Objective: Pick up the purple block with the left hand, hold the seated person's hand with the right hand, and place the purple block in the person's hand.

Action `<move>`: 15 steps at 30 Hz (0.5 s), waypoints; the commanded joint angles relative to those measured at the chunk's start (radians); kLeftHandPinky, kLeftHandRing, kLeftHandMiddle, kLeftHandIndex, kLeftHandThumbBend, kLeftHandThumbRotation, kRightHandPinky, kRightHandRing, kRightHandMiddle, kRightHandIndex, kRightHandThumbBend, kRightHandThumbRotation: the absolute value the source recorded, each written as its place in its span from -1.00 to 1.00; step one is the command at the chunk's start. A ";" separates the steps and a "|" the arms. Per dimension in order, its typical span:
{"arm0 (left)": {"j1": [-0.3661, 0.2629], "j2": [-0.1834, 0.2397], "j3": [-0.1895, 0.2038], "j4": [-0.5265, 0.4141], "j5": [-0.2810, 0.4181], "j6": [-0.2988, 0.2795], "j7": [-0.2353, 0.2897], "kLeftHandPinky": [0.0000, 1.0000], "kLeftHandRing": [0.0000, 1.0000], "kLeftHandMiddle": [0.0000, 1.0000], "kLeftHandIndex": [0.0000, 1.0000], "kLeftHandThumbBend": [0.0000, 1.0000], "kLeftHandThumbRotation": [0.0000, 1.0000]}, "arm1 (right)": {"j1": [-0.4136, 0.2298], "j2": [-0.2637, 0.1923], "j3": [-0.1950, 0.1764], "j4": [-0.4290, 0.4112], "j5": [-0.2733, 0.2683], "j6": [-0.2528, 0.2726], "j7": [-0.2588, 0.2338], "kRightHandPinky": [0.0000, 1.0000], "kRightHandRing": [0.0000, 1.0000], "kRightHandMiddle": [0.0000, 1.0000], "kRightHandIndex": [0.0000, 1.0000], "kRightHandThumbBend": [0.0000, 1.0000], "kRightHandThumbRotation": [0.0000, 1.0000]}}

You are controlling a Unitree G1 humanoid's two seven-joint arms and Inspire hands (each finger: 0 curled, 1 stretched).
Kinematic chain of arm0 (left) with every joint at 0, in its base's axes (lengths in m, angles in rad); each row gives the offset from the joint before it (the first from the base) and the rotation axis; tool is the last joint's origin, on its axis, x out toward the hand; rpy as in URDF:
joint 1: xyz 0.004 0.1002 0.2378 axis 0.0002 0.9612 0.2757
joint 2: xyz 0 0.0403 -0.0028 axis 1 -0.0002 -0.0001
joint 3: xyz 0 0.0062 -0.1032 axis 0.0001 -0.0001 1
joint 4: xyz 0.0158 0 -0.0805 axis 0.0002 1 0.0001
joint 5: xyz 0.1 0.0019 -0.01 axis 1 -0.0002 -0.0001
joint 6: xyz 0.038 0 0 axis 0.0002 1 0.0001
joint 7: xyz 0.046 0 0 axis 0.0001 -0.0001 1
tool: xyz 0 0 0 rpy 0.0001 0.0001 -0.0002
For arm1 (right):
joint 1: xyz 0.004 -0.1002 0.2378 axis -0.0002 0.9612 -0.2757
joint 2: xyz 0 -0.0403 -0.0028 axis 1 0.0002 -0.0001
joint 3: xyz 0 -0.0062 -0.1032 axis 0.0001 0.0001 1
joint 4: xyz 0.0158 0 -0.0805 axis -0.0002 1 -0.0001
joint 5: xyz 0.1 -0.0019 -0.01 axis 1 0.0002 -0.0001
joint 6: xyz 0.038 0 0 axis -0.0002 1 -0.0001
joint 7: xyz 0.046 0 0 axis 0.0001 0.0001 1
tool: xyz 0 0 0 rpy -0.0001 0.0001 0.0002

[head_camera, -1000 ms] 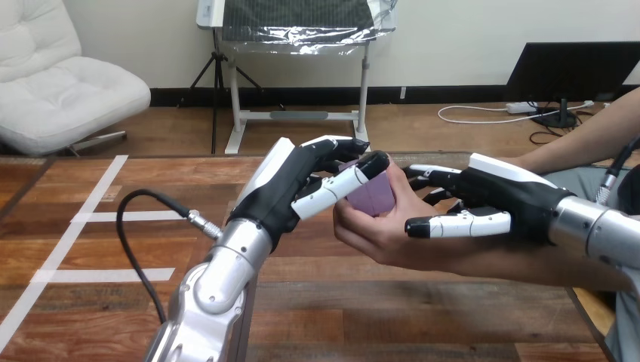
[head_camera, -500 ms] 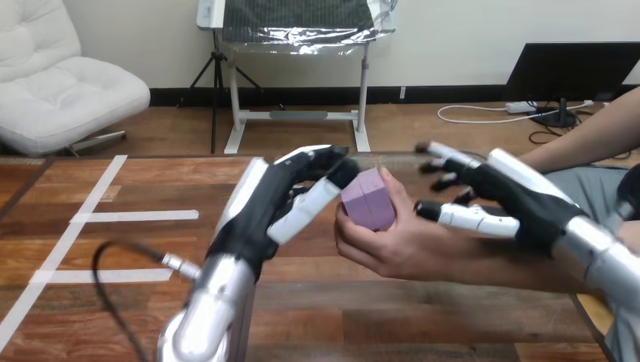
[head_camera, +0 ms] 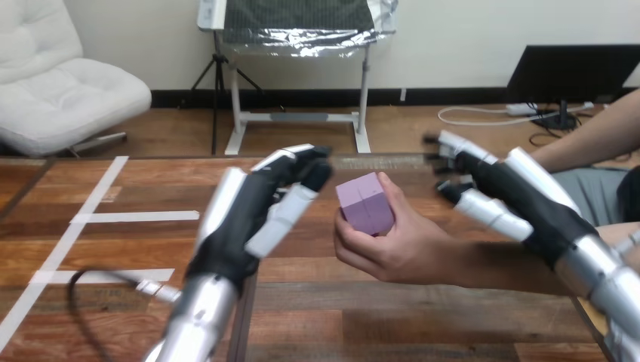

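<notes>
Purple block (head_camera: 364, 204) in person's hand (head_camera: 400, 250); left hand (head_camera: 243, 219) apart.

Head cam, fwd/down over table (head_camera: 423, 324).

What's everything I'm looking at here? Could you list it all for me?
Table: one, brown wood, across the view's lower part.
Tape strips: three, white, on the table at the left.
Purple block: one, purple, held upright in the person's hand above the table's middle.
Person's hand: one, reaching in from the right, fingers and thumb round the block.
Left hand: one, black and white, left of the block, fingers bent, apart from it.
Right hand: one, black and white, at the right beyond the person's forearm, fingers straight, holding nothing.
</notes>
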 commanded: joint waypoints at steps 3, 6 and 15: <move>0.059 -0.012 0.065 -0.175 -0.063 -0.102 0.030 0.37 0.56 0.58 0.54 0.14 1.00 | 0.054 0.132 -0.058 -0.144 0.162 -0.096 -0.027 0.66 0.80 0.81 0.84 0.80 1.00; 0.088 -0.017 0.075 -0.219 -0.081 -0.106 0.033 0.36 0.53 0.56 0.52 0.20 0.99 | 0.080 0.158 -0.058 -0.187 0.208 -0.099 -0.022 0.63 0.79 0.80 0.81 0.83 1.00; 0.170 -0.015 0.103 -0.342 -0.117 -0.125 0.030 0.21 0.45 0.48 0.46 0.34 1.00 | 0.164 0.216 -0.051 -0.323 0.266 -0.091 -0.027 0.58 0.75 0.79 0.79 0.82 0.98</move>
